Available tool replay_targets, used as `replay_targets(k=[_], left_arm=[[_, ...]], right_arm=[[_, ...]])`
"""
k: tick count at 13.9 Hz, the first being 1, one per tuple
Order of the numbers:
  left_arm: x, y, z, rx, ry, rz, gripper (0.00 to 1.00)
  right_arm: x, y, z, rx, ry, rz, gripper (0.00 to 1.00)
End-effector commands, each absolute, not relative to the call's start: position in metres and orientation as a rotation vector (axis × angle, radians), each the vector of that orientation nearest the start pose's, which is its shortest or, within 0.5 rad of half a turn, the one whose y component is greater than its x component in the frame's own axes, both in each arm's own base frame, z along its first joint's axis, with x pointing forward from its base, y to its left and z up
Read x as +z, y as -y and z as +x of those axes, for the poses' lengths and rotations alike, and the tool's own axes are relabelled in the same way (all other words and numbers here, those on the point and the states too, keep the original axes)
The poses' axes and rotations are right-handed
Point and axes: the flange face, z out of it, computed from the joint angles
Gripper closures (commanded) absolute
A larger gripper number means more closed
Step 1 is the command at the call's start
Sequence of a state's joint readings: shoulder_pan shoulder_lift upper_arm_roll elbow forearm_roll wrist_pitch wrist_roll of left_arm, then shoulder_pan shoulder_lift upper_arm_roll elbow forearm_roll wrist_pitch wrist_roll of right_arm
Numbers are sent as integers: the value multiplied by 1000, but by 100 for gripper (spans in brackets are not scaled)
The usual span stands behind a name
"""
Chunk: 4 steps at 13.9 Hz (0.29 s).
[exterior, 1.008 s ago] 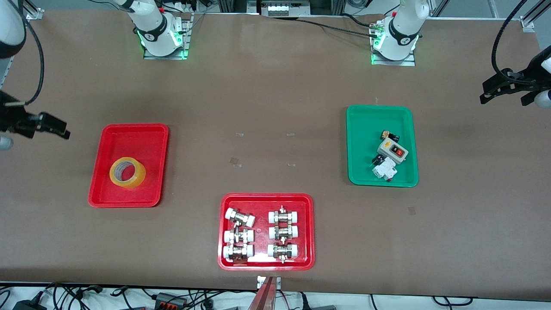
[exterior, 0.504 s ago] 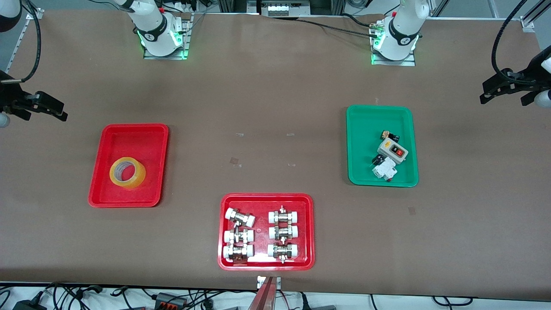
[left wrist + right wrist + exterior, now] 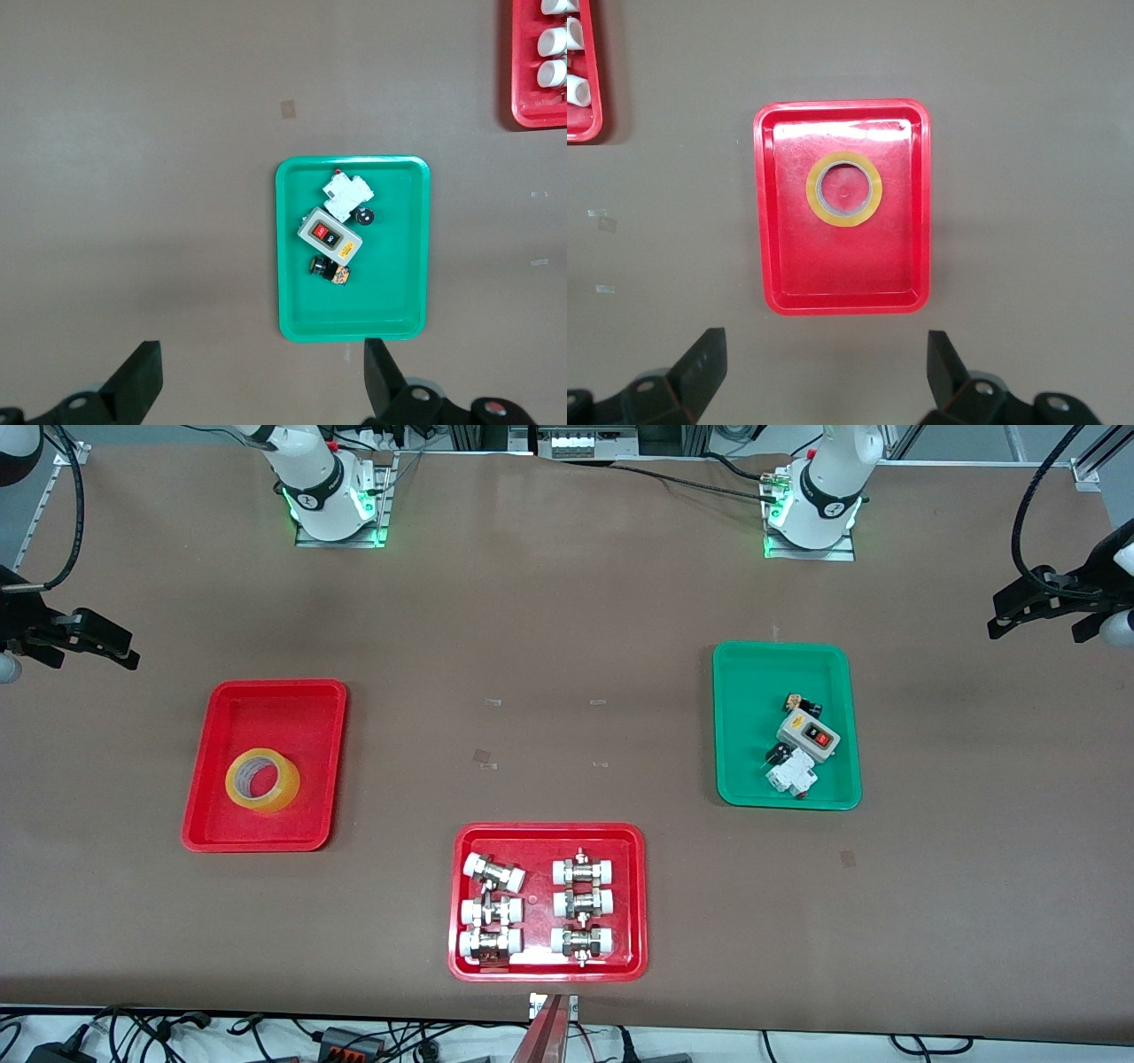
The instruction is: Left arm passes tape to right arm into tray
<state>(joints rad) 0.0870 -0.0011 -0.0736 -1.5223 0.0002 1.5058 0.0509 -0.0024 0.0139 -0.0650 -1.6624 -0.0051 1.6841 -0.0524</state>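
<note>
The yellow tape (image 3: 291,785) lies flat in the plain red tray (image 3: 282,710) toward the right arm's end of the table. In the right wrist view the tape (image 3: 873,198) sits in the tray (image 3: 833,266) just off its middle. My right gripper (image 3: 124,651) is open and empty, up in the air over bare table beside the tray, at the table's end; its own view shows it (image 3: 826,372) clear of the tray's rim. My left gripper (image 3: 997,622) is open and empty over the left arm's end of the table; its own view shows it (image 3: 261,376) beside the green tray.
A green tray (image 3: 744,691) with a switch box (image 3: 808,736) and small electrical parts lies toward the left arm's end. A red tray (image 3: 547,833) with several white-capped metal fittings lies nearest the front camera, mid-table.
My right gripper has drawn back from the front camera over the table's end, away from the tray, mostly in the first half second. The tape and my left arm have not moved.
</note>
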Motion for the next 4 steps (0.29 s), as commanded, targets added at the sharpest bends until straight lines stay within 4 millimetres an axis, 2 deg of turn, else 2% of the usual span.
replay_targets(k=[1,4], left_arm=[[644,-10,546,34,-93,-3133,0],[644,-10,546,34,-93,-3133,0]], right_arm=[[588,36,556,-15,-1,-3164,0],[588,36,556,-15,4,-3164,0]])
